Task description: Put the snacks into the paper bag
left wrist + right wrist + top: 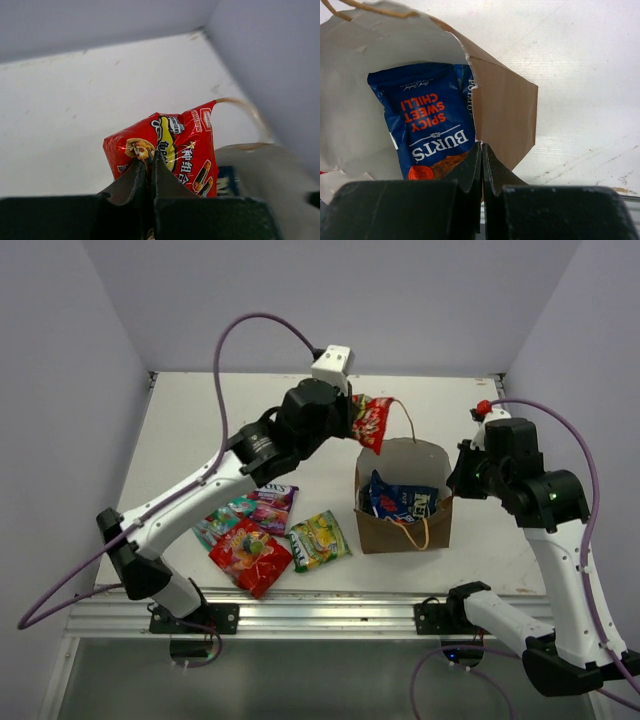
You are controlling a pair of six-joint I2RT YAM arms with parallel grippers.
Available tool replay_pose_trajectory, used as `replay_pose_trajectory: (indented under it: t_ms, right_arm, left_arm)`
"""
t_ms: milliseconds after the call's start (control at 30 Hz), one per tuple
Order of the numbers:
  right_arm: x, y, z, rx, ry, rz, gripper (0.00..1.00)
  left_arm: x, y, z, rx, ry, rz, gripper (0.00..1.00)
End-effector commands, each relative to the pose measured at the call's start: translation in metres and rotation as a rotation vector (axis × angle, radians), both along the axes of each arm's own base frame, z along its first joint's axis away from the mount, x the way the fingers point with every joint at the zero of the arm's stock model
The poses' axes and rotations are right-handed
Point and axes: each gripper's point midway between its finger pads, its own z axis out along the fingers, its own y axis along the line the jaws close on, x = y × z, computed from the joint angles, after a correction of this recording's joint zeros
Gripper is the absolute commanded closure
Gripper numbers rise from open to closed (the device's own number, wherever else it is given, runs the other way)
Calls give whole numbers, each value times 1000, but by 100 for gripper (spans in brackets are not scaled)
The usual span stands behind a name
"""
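The left pincer [354,416] [148,162] is closed on a red snack packet [372,426] [175,142], pinching its lower edge; the packet hangs in the air above the rear left rim of the paper bag [400,532] [272,172], just beside the rear handle [409,418]; the bag stands upright and open on the bench [200,420], right of centre; inside it a blue packet [398,502] [430,120] leans against the wall; the right pincer [456,480] [481,150] is clamped shut on the bag's right wall [502,110] at the rim; left of the bag, apart from it, lie a yellow-green packet [318,540], a large red packet [250,556], a pink-purple packet [270,508] and a teal packet [214,527], overlapping one another in a loose cluster.
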Motion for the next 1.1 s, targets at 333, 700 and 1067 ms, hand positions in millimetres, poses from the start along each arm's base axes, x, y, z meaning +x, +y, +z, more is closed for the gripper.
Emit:
replay_pose_trajectory:
  t_ms: [333, 700, 1067]
  right_arm:
    - [3, 6, 10, 36, -46, 13, 100]
    - [-1, 5, 9, 39, -46, 11, 100]
    - [1, 8, 6, 41, -34, 23, 100]
  left_arm:
    - [-110, -116, 53, -139, -57, -398, 100]
    - [-105, -109, -12, 27, 5, -341, 76]
    - [-108, 9, 62, -103, -192, 55, 13]
